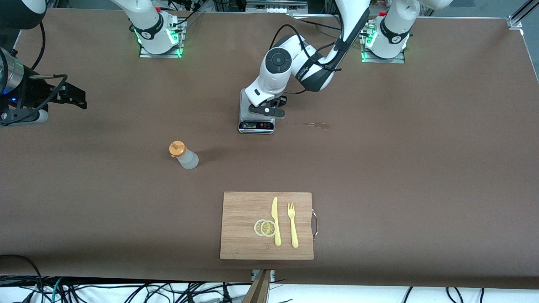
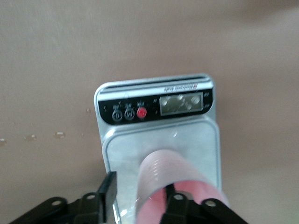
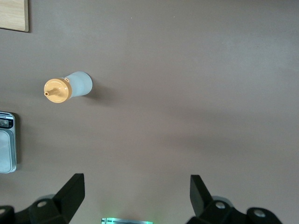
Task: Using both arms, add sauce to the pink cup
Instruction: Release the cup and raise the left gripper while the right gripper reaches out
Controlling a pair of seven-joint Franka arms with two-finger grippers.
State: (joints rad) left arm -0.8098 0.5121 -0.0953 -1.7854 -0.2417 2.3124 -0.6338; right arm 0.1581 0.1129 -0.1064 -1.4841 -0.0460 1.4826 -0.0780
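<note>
The pink cup (image 2: 161,170) stands on a small kitchen scale (image 2: 119,151) near the table's middle; in the front view my left hand hides it. My left gripper (image 2: 139,184) is low over the scale (image 1: 256,125), also seen from the front (image 1: 267,110). It is open: one finger is inside the cup, the other stands outside, apart from the wall. The sauce bottle (image 1: 184,155) with its orange cap stands upright on the table, nearer the front camera than the scale and toward the right arm's end. My right gripper (image 3: 136,179) hangs open and empty, high over that end (image 1: 76,97).
A wooden cutting board (image 1: 240,235) lies near the front edge with a yellow knife (image 1: 275,221), a yellow fork (image 1: 292,225) and two lemon slices (image 1: 265,227). A small brown stain (image 1: 316,125) marks the cloth beside the scale.
</note>
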